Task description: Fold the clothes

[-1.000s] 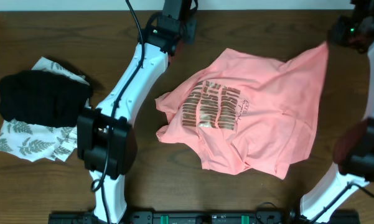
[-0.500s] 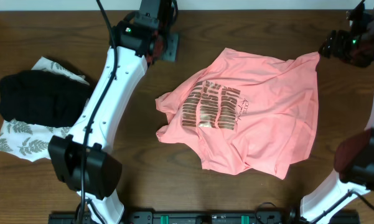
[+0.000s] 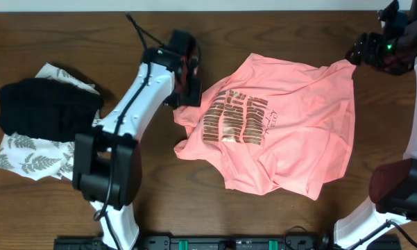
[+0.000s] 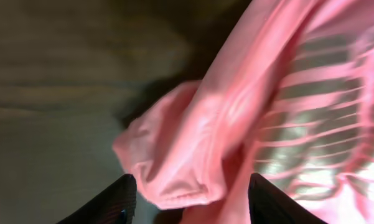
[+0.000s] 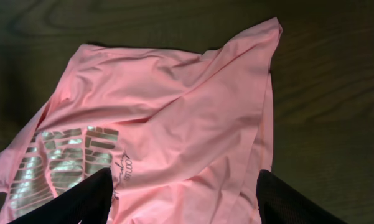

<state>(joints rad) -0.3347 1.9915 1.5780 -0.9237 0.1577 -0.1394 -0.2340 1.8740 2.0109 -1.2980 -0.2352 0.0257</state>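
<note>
Lying crumpled on the dark wooden desk, the pink T-shirt sat right of centre, chest up, with its rows of bronze lettering facing the overhead camera. The fabric was creased and the lower hem was bunched unevenly.

The left end effector hung just at the shirt's left edge, beside the lettering. Seen from the left wrist, this end effector was released, its two dark fingers spread wide, and the rumpled sleeve lay between them; whether they touched the cloth could not be told.

The right end effector was at the far right corner of the desk, just beside the shirt's upper right corner. The right wrist view showed it released too, fingers well apart, with the shirt spread below them.

At the left of the desk, well apart from the shirt, a folded black garment rested on a white leaf-print cloth.
</note>
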